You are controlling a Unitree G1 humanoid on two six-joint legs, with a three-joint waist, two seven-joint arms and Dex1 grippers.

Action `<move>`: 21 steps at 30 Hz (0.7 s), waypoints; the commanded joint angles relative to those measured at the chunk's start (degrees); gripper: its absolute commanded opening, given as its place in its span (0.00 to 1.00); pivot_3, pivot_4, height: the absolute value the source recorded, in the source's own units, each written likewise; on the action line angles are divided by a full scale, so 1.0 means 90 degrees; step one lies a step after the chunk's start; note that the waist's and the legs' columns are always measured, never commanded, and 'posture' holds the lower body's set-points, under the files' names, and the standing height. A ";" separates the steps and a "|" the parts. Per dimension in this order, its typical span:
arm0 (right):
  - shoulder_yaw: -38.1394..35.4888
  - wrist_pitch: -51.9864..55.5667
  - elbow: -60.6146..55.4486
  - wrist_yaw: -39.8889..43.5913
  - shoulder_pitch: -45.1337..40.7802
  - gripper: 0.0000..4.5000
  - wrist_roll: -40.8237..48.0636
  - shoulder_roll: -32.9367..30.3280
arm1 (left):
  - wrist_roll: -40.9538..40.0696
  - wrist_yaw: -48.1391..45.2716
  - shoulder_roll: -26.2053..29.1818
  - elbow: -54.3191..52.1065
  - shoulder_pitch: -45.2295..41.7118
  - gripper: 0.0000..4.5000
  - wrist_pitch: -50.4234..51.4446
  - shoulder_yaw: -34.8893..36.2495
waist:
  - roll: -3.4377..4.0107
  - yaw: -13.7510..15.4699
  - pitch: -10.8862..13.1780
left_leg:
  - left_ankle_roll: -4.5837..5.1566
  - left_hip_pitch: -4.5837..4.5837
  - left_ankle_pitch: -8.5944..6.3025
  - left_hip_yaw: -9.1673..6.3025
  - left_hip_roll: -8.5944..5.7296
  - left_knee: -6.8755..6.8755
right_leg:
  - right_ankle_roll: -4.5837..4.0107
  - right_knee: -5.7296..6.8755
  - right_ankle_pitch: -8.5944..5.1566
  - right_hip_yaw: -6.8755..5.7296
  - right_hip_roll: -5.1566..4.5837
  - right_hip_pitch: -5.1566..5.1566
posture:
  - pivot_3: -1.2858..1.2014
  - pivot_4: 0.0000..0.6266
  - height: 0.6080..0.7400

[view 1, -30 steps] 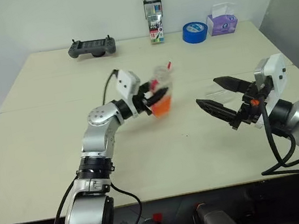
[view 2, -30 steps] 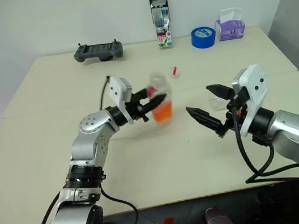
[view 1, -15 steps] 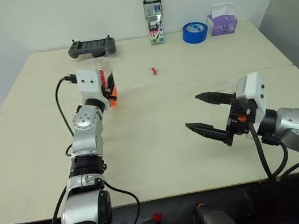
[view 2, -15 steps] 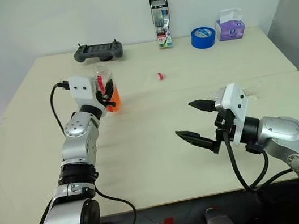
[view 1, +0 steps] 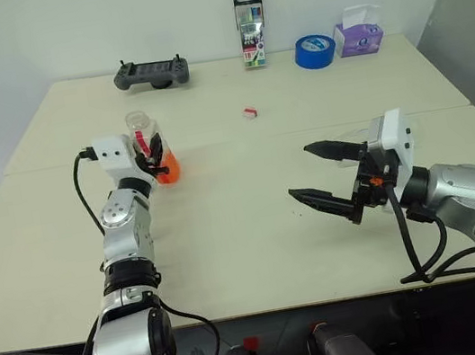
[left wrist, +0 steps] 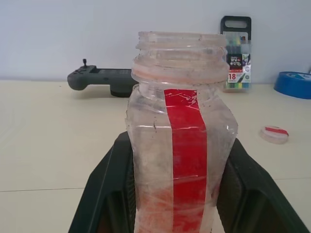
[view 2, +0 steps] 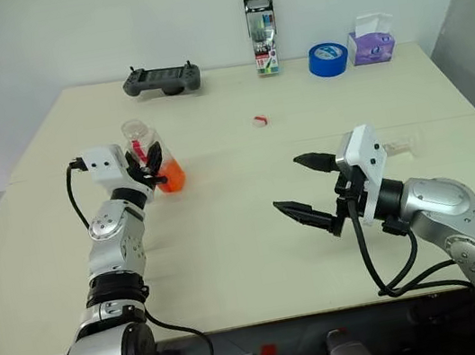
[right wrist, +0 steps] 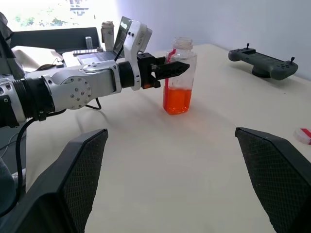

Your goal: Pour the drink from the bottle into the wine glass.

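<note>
Bottle (view 1: 153,151) stands upright, uncapped, clamped in left tool (view 1: 155,156)

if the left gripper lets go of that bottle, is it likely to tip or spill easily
Probably fairly stable: the bottle stands upright, with the orange drink low in it. It looks like thin, light plastic, so a nudge could slide it. It is uncapped, so tipping would likely spill.

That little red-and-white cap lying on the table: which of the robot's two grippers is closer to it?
Hard to call; roughly equal. The cap lies apart from both. The left gripper, shut on the bottle, is off to its left; the open right gripper hangs nearer the robot, to its right.
</note>
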 commanded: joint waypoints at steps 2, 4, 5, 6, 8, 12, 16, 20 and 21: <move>-0.0115 -0.0031 -0.0143 -0.0007 -0.0162 0.99 -0.0046 0.0007 | -0.0067 -0.0154 0.0078 0.0092 -0.0100 0.39 -0.0238 0.0041 | 0.0000 0.0000 0.0000 | 0.0000 0.0000 0.0000 -0.0002 0.0000 0.0000 | 0.0000 0.0001 0.0000 -0.0003 0.0000 0.0001 | 0.52 0.24 1.00; -0.0122 -0.0032 -0.0141 -0.0021 -0.0157 0.99 -0.0060 0.0005 | 0.0001 -0.0152 0.0111 0.0193 -0.0103 0.39 -0.0297 0.0003 | -0.0001 0.0000 -0.0001 | 0.0000 0.0003 0.0000 -0.0002 0.0000 0.0000 | 0.0000 0.0001 0.0000 -0.0004 0.0000 0.0004 | 0.52 0.24 1.00; -0.0126 -0.0035 -0.0140 -0.0022 -0.0151 0.99 -0.0067 0.0003 | 0.0089 -0.0125 0.0139 0.0248 -0.0097 0.39 -0.0342 -0.0052 | -0.0001 0.0000 -0.0001 | 0.0000 0.0005 0.0000 -0.0002 0.0000 0.0000 | 0.0000 0.0001 0.0000 -0.0004 0.0001 0.0006 | 0.52 0.24 1.00; -0.0130 -0.0036 -0.0140 -0.0023 -0.0146 0.99 -0.0073 0.0003 | 0.0191 -0.0091 0.0167 0.0305 -0.0089 0.39 -0.0403 -0.0116 | -0.0001 0.0000 -0.0001 | 0.0000 0.0006 0.0000 -0.0002 0.0000 0.0000 | 0.0001 0.0001 0.0000 -0.0005 0.0001 0.0007 | 0.52 0.24 1.00; -0.0132 -0.0028 -0.0147 -0.0028 -0.0144 0.99 -0.0080 0.0008 | 0.0299 -0.0063 0.0191 0.0394 -0.0074 0.39 -0.0505 -0.0191 | -0.0001 -0.0002 -0.0001 | 0.0000 0.0012 0.0000 -0.0002 -0.0001 -0.0001 | 0.0002 0.0001 -0.0001 -0.0004 0.0002 0.0011 | 0.52 0.24 1.00; -0.0129 -0.0040 -0.0170 -0.0043 -0.0083 1.00 -0.0131 0.0000 | 0.0360 -0.0128 0.0178 0.0444 0.0031 0.73 -0.0625 -0.0293 | -0.0001 -0.0003 -0.0002 | 0.0000 0.0017 0.0000 -0.0001 -0.0001 -0.0002 | 0.0005 0.0003 -0.0003 -0.0004 0.0004 0.0014 | 0.52 0.24 1.00; -0.0131 -0.0039 -0.0224 -0.0032 0.0012 1.00 -0.0178 -0.0004 | 0.0368 -0.0093 0.0130 0.0327 0.0173 1.00 -0.0620 -0.0303 | -0.0001 -0.0005 -0.0001 | 0.0000 0.0014 0.0000 -0.0001 0.0000 -0.0003 | 0.0004 0.0001 -0.0002 -0.0004 0.0004 0.0012 | 0.52 0.24 1.00; -0.0123 -0.0027 -0.0245 -0.0035 0.0030 1.00 -0.0205 0.0023 | 0.0357 0.0018 0.0072 0.0096 0.0371 1.00 -0.0544 -0.0306 | -0.0001 -0.0006 -0.0002 | 0.0000 0.0015 0.0000 -0.0002 0.0001 -0.0003 | 0.0005 0.0003 -0.0003 -0.0005 0.0004 0.0013 | 0.52 0.24 1.00; -0.0125 -0.0026 -0.0257 -0.0036 0.0042 1.00 -0.0204 0.0026 | 0.0358 0.0041 0.0053 0.0029 0.0426 1.00 -0.0525 -0.0312 | -0.0001 -0.0006 -0.0002 | 0.0000 0.0016 0.0000 -0.0002 0.0001 -0.0003 | 0.0005 0.0002 -0.0003 -0.0004 0.0004 0.0013 | 0.52 0.24 1.00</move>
